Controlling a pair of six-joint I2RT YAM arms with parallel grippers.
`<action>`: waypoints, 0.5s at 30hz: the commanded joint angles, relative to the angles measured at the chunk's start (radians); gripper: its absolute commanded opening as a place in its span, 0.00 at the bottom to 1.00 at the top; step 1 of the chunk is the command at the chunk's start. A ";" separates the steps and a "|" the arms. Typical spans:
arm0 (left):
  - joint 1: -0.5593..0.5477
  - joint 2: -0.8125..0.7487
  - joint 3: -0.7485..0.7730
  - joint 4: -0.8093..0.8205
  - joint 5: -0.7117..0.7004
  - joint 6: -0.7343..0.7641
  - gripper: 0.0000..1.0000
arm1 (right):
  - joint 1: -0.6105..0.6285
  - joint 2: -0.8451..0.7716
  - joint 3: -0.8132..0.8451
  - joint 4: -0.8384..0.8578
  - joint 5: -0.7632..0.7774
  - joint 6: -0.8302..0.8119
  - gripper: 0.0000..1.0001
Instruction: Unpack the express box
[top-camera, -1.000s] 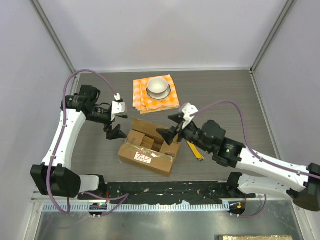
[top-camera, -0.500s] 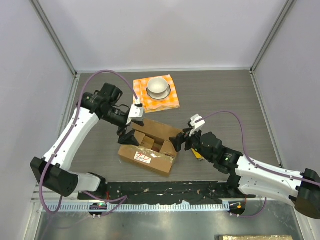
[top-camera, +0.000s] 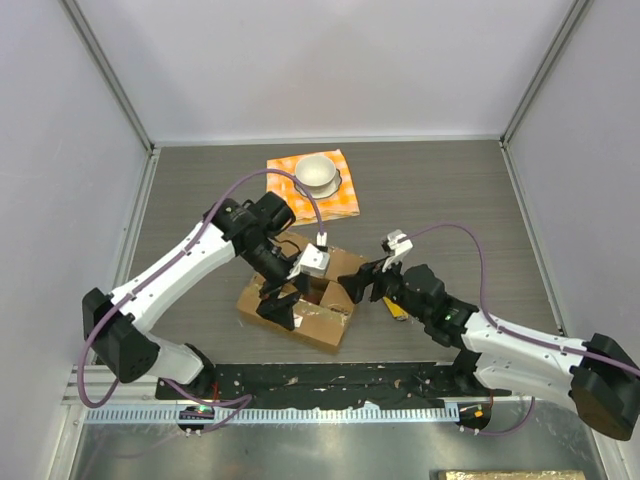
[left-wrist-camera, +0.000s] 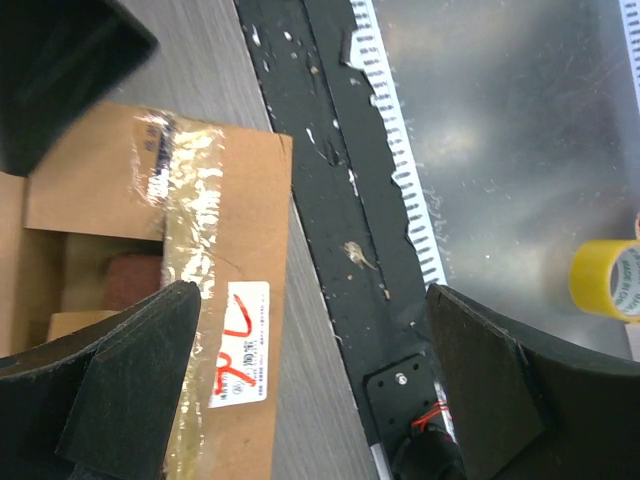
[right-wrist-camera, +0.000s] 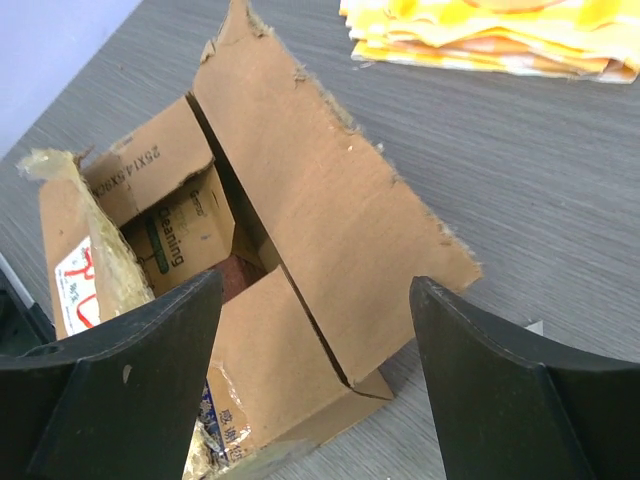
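The express box (top-camera: 312, 318) is a brown carton near the table's front, with its top flaps open. Its white red-marked sticker (left-wrist-camera: 240, 342) and glossy tape show in the left wrist view. A reddish-brown block (left-wrist-camera: 134, 281) lies inside it. My left gripper (top-camera: 285, 292) is open and empty above the box's near left part, one finger (left-wrist-camera: 125, 385) over the box and the other past its front edge. My right gripper (top-camera: 362, 281) is open and empty just right of the box, facing the raised far flap (right-wrist-camera: 320, 210).
A white bowl (top-camera: 318, 173) sits on an orange checked cloth (top-camera: 345, 200) behind the box. A yellow object (top-camera: 396, 308) lies right of the box, partly under my right arm. A black rail (top-camera: 330, 378) runs along the table's front edge. A yellow tape roll (left-wrist-camera: 608, 280) lies beyond it.
My left gripper has swung right and toward the front, from left of the box to above it. My right gripper drew back from over the box to its right side.
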 joint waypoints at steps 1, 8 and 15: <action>-0.046 0.005 -0.053 -0.058 -0.061 -0.036 1.00 | -0.002 -0.118 0.039 -0.004 0.048 -0.012 0.81; -0.057 0.029 -0.160 0.063 -0.159 -0.068 1.00 | -0.002 -0.198 0.110 -0.069 0.007 -0.053 0.76; -0.061 0.075 -0.101 0.103 -0.170 -0.097 1.00 | -0.002 -0.272 0.107 -0.225 0.042 -0.025 0.69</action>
